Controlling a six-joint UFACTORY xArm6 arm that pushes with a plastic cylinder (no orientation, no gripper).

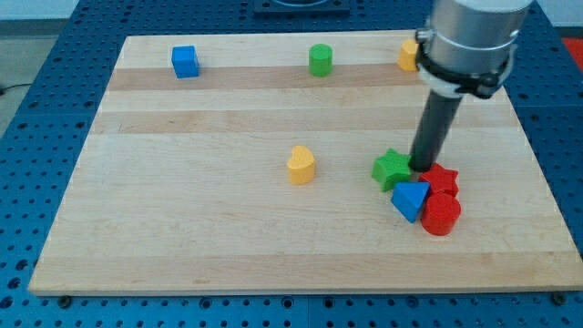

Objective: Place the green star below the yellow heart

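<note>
In the camera view, my tip (422,167) is seen touching the green star (391,169) at its 3 o'clock side. No jaws are carried by the rod. The star lies on the worktop (182,210), well apart from the yellow heart (301,165), at the heart's 3 o'clock. A red star (443,179), blue triangle (411,199) and red cylinder (441,215) are clustered at the green star's 4 o'clock.
</note>
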